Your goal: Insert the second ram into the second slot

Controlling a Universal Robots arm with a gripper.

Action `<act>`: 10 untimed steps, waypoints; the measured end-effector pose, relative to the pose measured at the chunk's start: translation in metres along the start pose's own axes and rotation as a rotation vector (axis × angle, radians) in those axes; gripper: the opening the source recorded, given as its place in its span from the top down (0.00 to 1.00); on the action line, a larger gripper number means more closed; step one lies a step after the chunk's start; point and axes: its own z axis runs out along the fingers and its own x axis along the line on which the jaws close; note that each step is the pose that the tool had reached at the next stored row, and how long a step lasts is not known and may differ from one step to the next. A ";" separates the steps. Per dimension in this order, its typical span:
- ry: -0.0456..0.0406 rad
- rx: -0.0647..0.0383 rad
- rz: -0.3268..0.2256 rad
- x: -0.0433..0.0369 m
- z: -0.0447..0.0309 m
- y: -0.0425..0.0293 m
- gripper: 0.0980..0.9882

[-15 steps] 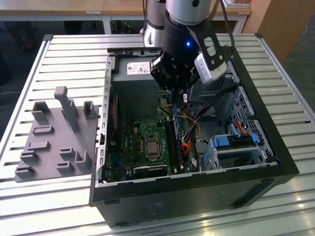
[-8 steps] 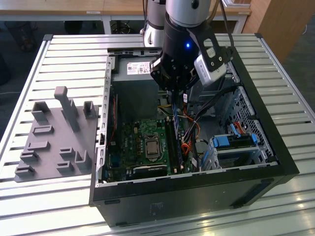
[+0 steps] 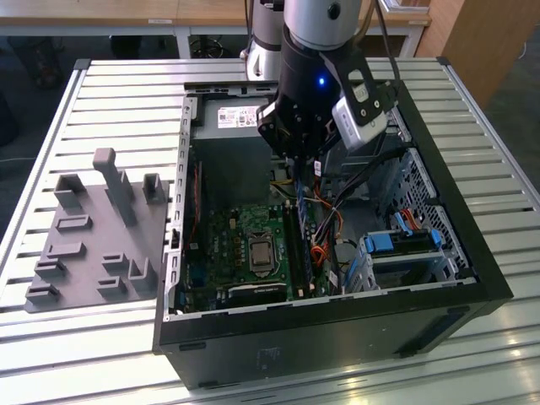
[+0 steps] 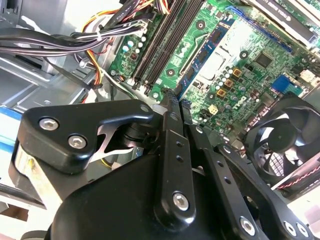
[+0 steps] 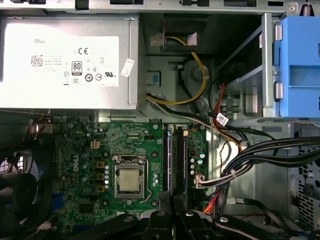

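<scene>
1. The second ram (image 4: 206, 54), a thin flat blue circuit stick, stands on its long edge along the row of long black memory slots (image 4: 160, 45). The row is on the green motherboard (image 5: 100, 145), and the stick is on the side toward the square silver processor socket (image 5: 129, 181). In the exterior view the row lies on the exterior view's right of the socket, inside the open black computer case (image 3: 337, 337).
2. The black gripper (image 4: 175, 97) has its fingers drawn together, tips at the middle of the stick. I cannot tell whether they nip its top edge or merely rest on it.
3. The stick is probably light, stiff and brittle. It should bear force straight down along its edge but not sideways bending. The top edge or short ends are the best hold, clear of the chips and the contact edge. Its smooth faces could slip in a weak pinch.
4. The stick's lower edge and the slot's end latches are hard to make out, so I cannot tell whether it is seated or only perched. The gripper's own body covers the stick's nearest end in the second wrist view. In the exterior view the wrist stands before the far end of the row. I also cannot tell which slot counts as second.
</scene>
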 end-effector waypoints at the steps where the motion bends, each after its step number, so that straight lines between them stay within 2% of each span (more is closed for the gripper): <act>1: 0.0000 0.000 0.000 0.0000 0.0003 0.0000 0.96; 10: 0.0000 0.002 0.000 0.0000 0.0029 -0.0001 0.96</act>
